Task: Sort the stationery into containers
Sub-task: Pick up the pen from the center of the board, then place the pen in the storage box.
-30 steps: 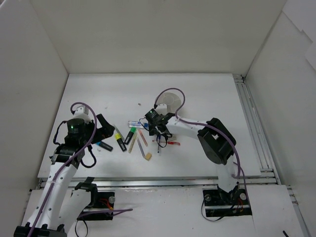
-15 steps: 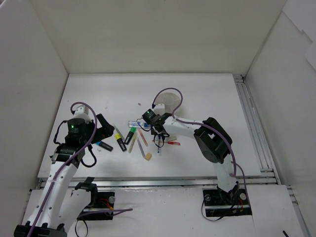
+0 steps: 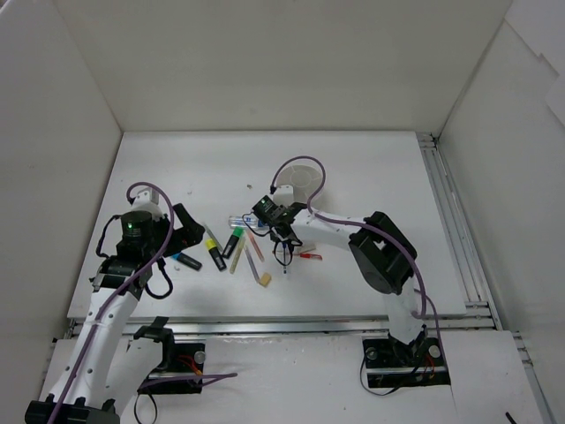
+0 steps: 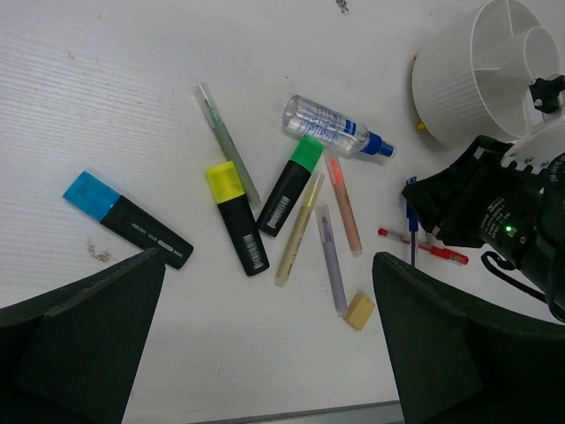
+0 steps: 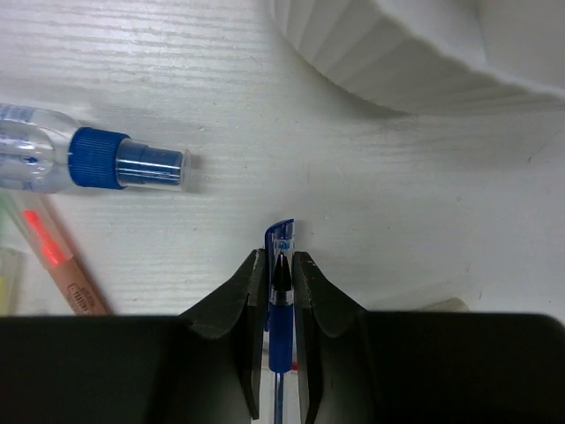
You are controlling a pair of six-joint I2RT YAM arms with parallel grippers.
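Observation:
My right gripper (image 5: 280, 263) is shut on a thin blue pen (image 5: 280, 309), held lengthwise between the fingers low over the table, just short of the white tub (image 5: 424, 53). The top view shows this gripper (image 3: 282, 240) beside the spread of stationery. In the left wrist view lie a blue-capped highlighter (image 4: 126, 221), a yellow-capped one (image 4: 237, 216), a green-capped one (image 4: 290, 184), a clear blue-capped tube (image 4: 335, 126), a red pen (image 4: 424, 246) and a beige eraser (image 4: 359, 311). My left gripper (image 4: 267, 258) hangs open above them, holding nothing.
The divided white tub (image 3: 300, 181) stands behind the right gripper. A grey-green pen (image 4: 228, 146), a pale stick (image 4: 299, 228), a lilac pen (image 4: 332, 259) and an orange pen (image 4: 344, 205) lie among the highlighters. White walls enclose the table; a metal rail (image 3: 455, 230) runs along its right side.
The right gripper's jaws have closed onto the blue pen and the wrist has shifted slightly left. The left arm has not moved.

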